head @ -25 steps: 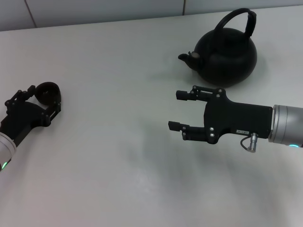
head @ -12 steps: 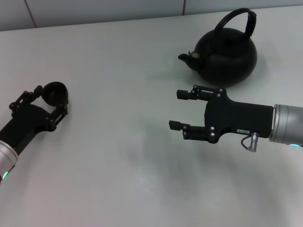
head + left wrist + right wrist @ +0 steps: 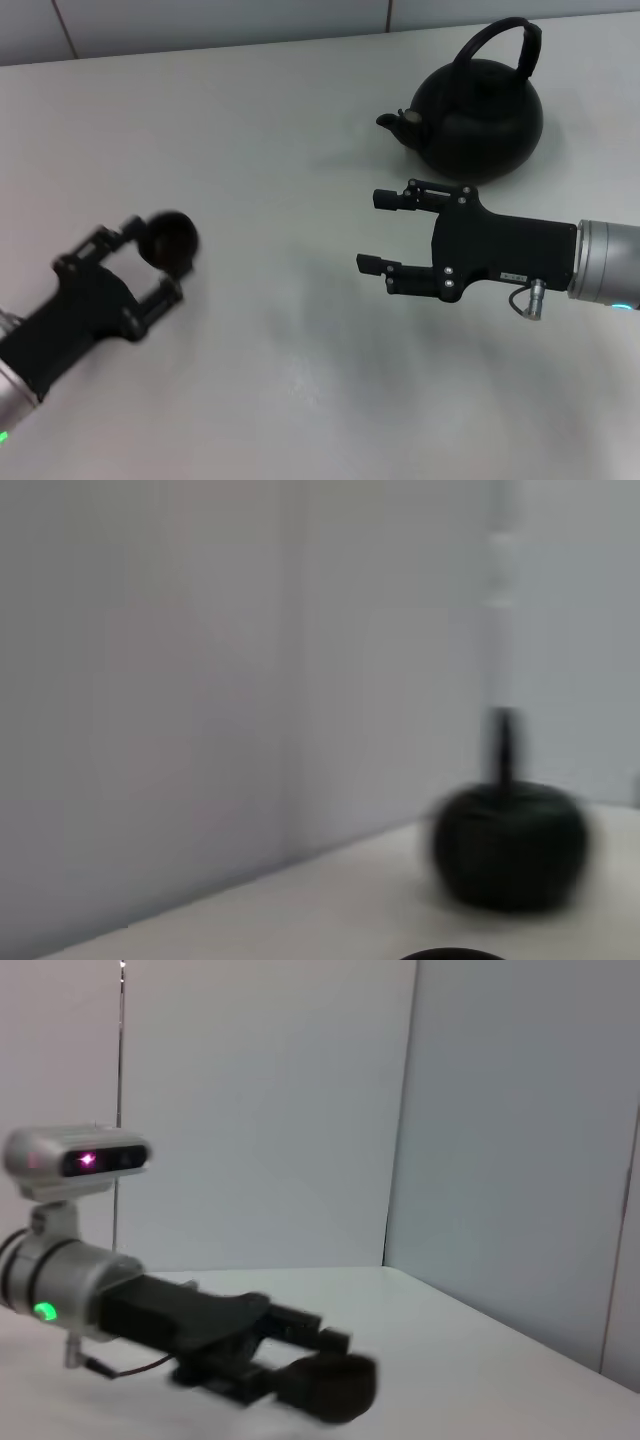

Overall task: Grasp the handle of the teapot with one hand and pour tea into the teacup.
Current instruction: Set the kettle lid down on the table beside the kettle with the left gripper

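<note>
left gripper (image 3: 152, 262) pinches the teacup (image 3: 170, 241) between its fingers, cup raised off the table (image 3: 300, 120) as far as i can judge; cup is well left of the teapot (image 3: 475, 115) and nearer the robot. in the right wrist view the same cup (image 3: 325, 1385) sits at the tip of the left arm, clamped.

right gripper (image 3: 385, 233) hangs just in front of the teapot, on the robot's side of it, fingers spread wide, holding nothing. it is below and clear of the handle (image 3: 500, 45), which stands upright over the pot. spout (image 3: 398, 124) points toward the cup's side. left wrist view shows the teapot (image 3: 510, 845) on the table, upright, far off.

judgement: cup is being brought in, pot not yet grasped.

risks:
- cup is held by a pinch on its rim or wall; a small smooth cup could rotate or slip out if jolted when set down.
- cup placed too far from the spout: pour misses.
- right gripper must rise and turn to reach the hoop; a low approach would shove the pot body instead.
- hoop is thick and curved; a grasp off its top could let the pot swing and spill.
</note>
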